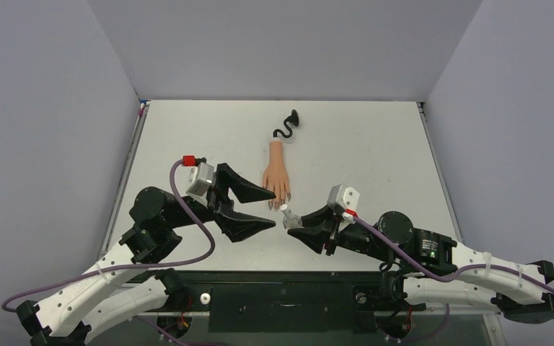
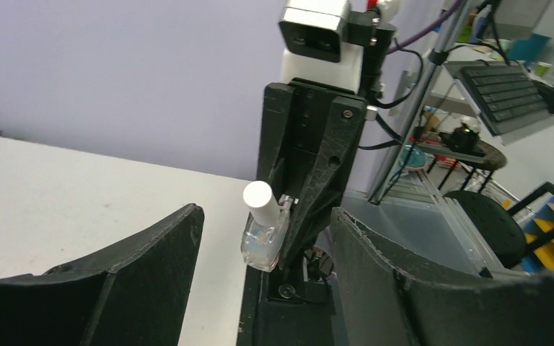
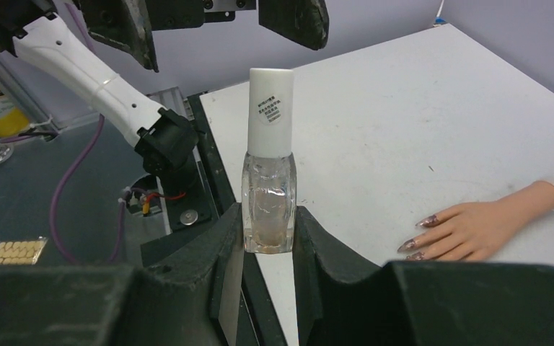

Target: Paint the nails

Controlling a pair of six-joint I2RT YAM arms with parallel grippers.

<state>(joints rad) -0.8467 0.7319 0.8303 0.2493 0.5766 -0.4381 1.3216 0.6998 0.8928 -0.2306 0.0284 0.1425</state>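
Note:
A peach mannequin hand with a curly black stem lies on the table, fingers toward me. Its dark purplish nails show at the fingertips, and in the right wrist view. My right gripper is shut on a small clear polish bottle with a white cap, held just near of the nails. My left gripper is open and empty, its jaws wide apart just left of the bottle. The bottle also shows in the left wrist view.
The white table is walled by grey panels on three sides. The table's near edge with a black rail lies below the grippers. The mannequin hand lies just beyond both grippers.

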